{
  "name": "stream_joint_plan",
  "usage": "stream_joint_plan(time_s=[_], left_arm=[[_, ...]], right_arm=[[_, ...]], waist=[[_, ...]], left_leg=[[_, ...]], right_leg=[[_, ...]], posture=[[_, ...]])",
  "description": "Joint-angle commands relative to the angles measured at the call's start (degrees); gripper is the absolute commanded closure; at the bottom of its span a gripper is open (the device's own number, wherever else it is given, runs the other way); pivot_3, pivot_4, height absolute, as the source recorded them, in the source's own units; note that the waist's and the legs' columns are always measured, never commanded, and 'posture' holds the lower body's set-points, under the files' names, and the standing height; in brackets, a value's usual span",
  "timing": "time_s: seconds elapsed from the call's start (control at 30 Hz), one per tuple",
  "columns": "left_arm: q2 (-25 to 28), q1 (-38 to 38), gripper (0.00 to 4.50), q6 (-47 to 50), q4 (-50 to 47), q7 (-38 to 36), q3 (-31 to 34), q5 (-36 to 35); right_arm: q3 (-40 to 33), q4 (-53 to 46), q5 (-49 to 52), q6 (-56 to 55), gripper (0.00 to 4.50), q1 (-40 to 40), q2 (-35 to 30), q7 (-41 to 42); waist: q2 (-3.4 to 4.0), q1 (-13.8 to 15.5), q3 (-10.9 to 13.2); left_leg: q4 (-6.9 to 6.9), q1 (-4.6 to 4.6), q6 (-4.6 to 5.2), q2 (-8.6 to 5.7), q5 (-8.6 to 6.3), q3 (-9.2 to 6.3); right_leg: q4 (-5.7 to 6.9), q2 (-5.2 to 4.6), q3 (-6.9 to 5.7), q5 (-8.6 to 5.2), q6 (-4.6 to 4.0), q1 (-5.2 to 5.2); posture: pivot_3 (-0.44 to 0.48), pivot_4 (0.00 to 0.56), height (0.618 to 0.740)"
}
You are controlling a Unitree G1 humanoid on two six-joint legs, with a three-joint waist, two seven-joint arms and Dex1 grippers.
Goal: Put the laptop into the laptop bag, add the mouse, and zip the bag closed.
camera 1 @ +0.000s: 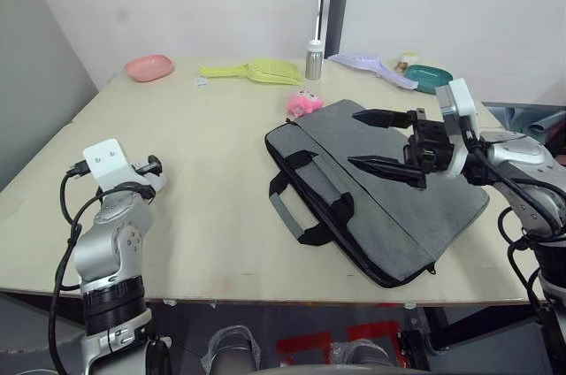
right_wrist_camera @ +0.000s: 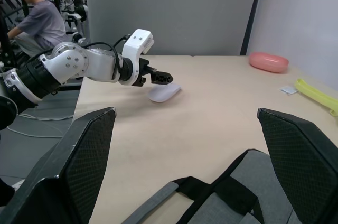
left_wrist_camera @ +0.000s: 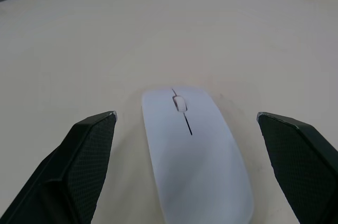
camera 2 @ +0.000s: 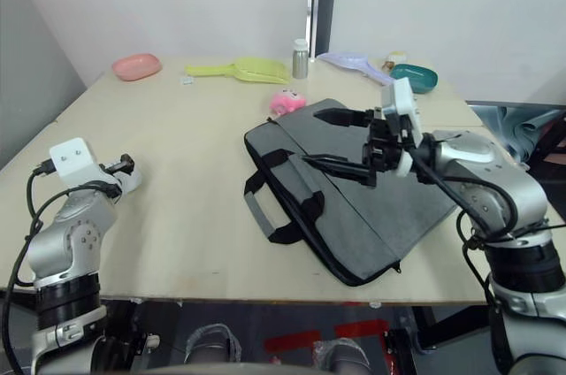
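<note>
The white mouse (left_wrist_camera: 195, 155) lies flat on the wooden table between the two fingers of my left gripper (left_wrist_camera: 186, 114), which is open and straddles it without gripping. From the right wrist view, that left gripper (right_wrist_camera: 163, 77) hovers just over the mouse (right_wrist_camera: 165, 94) near the table's left edge. The grey laptop bag (camera 1: 380, 207) lies flat on the right half of the table, its black-and-grey handles (camera 1: 301, 207) towards the middle. My right gripper (camera 1: 354, 138) is held open above the bag's upper face, empty. The laptop is out of view.
A pink toy (camera 1: 303, 103) sits at the bag's far corner. Along the back edge are a pink dish (camera 1: 149, 66), a yellow scoop (camera 1: 256, 70), a metal bottle (camera 1: 314, 59), a lavender scoop (camera 1: 371, 65) and a teal bowl (camera 1: 429, 77). A person (right_wrist_camera: 42, 18) sits beyond the table's left side.
</note>
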Motion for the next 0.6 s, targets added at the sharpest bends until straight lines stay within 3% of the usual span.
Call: stream_joint_plan(time_s=[0.03, 0.6], left_arm=[[-0.4, -1.6, 0.0, -2.1, 0.7, 1.0, -0.8, 2.0], [-2.0, -4.2, 0.0, -5.3, 7.6, 2.4, -0.5, 4.5]], right_arm=[[-2.0, -2.8, 1.1, 0.5, 0.03, -0.4, -0.9, -1.0], [-3.8, -6.1, 3.1, 2.4, 0.03, 1.6, -2.2, -3.3]], waist=[[0.0, 0.0, 0.0], [-0.01, 0.1, 0.0]], left_leg=[[-0.01, -0.02, 0.0, 0.0, 0.0, -0.01], [-0.32, -0.14, -0.01, -0.01, 0.0, -0.02]], right_leg=[[-0.01, 0.0, -0.01, 0.0, 0.0, -0.01], [-0.4, 0.0, -0.12, 0.02, 0.03, -0.07]], posture=[[0.0, 0.15, 0.74], [0.0, 0.15, 0.74]])
